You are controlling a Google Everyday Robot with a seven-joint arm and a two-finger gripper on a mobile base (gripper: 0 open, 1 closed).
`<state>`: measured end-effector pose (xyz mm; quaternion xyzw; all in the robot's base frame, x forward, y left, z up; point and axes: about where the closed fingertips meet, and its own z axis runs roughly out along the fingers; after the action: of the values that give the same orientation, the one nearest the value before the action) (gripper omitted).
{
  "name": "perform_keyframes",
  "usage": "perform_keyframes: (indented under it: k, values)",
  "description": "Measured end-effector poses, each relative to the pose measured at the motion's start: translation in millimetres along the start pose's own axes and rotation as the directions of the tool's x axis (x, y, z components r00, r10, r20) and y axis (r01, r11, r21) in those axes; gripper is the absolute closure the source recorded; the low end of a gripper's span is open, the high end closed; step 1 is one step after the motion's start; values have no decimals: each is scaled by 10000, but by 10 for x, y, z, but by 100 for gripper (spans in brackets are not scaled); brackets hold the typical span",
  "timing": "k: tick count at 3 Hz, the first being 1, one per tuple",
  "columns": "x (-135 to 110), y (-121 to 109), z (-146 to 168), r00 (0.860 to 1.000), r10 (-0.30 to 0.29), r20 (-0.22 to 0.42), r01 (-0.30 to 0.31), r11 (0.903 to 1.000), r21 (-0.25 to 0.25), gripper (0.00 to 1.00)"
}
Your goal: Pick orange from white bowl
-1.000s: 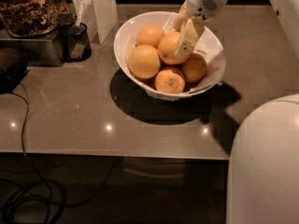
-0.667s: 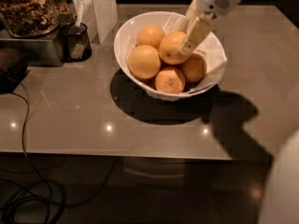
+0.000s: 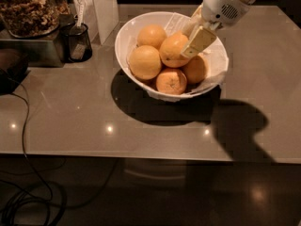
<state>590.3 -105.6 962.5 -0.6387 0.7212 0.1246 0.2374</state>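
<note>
In the glossy, paper-lined white bowl (image 3: 121, 41) on a smooth grey counter (image 3: 70, 107), the round dimpled orange (image 3: 173, 51) sat topmost among other oranges (image 3: 146, 62), cream gripper (image 3: 197, 42) against its right side, grip impossible to tell.

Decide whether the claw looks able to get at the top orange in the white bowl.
Probably yes: the claw sits right at the orange, which lies topmost in the white bowl, nothing covering it.

The smooth plastic gripper (image 3: 194, 36) sits at a dimpled orange (image 3: 170, 51) in the glossy, paper-lined white bowl (image 3: 123, 34).
</note>
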Motion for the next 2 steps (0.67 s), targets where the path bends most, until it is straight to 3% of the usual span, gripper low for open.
perform_keyframes:
  k: [2]
  values:
    - [14,17,12,10000,77,36,-76,9996,-267,62]
